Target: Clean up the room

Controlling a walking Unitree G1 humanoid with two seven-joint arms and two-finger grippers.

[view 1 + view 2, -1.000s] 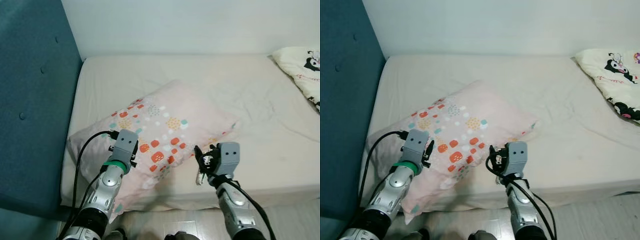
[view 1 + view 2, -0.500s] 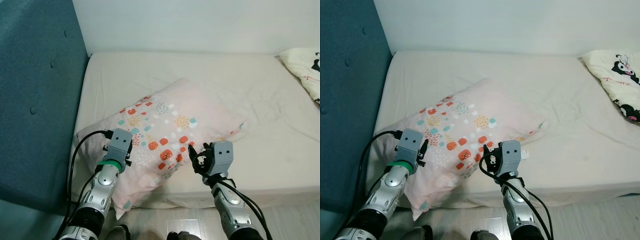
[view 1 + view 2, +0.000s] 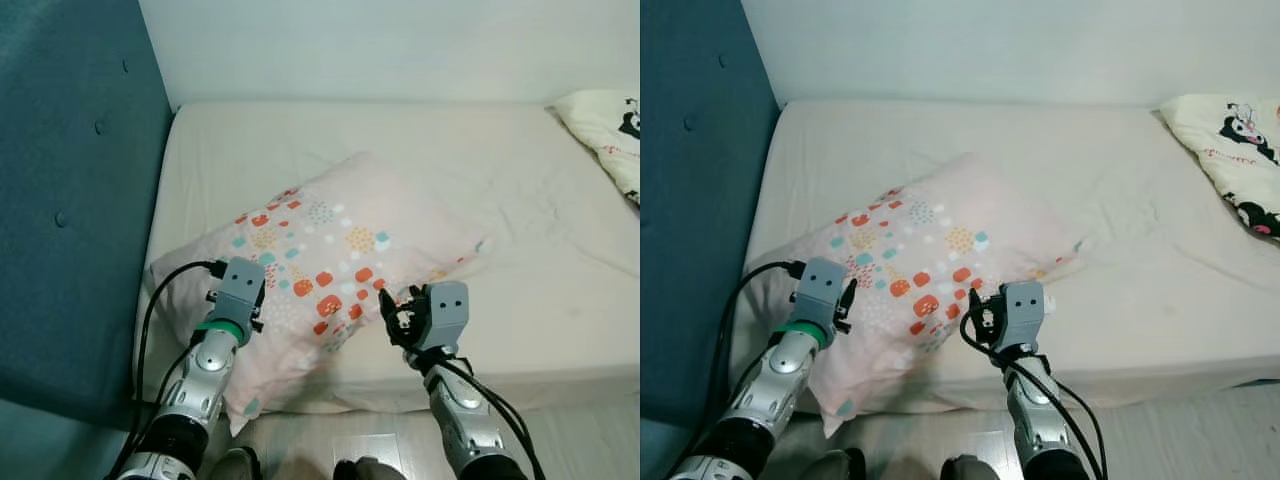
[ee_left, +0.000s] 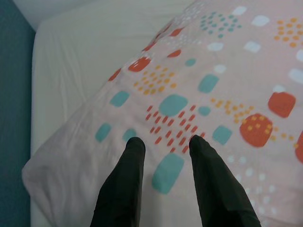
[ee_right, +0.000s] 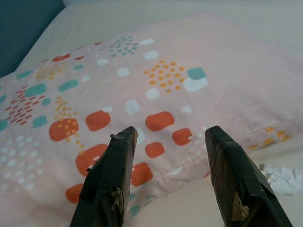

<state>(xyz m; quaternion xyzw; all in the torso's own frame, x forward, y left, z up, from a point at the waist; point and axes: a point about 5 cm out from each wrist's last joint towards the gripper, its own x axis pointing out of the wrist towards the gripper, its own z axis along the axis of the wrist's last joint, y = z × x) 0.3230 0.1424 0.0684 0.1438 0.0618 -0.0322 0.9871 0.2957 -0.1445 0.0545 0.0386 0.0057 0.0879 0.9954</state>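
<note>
A pink pillow [image 3: 330, 250] with red, teal and orange patches lies slantwise on the front left of the bed [image 3: 450, 150]. Its near corner hangs over the mattress edge. My left gripper [image 4: 163, 142] is open just above the pillow's left end, with nothing between its fingers. My right gripper [image 5: 170, 135] is open at the pillow's front edge, fingertips [image 5: 124, 137] close to the fabric. A crumpled white tissue [image 5: 280, 176] lies on the sheet beside the right gripper.
A teal padded headboard [image 3: 60, 200] runs along the left of the bed. A cream pillow with a cartoon print [image 3: 1230, 150] sits at the far right. A white wall stands behind the bed, and a strip of floor [image 3: 370, 450] shows below the mattress edge.
The whole view has shifted a little as the camera moved. Both arms keep about the same places at the pillow, and both grippers have stayed open.
</note>
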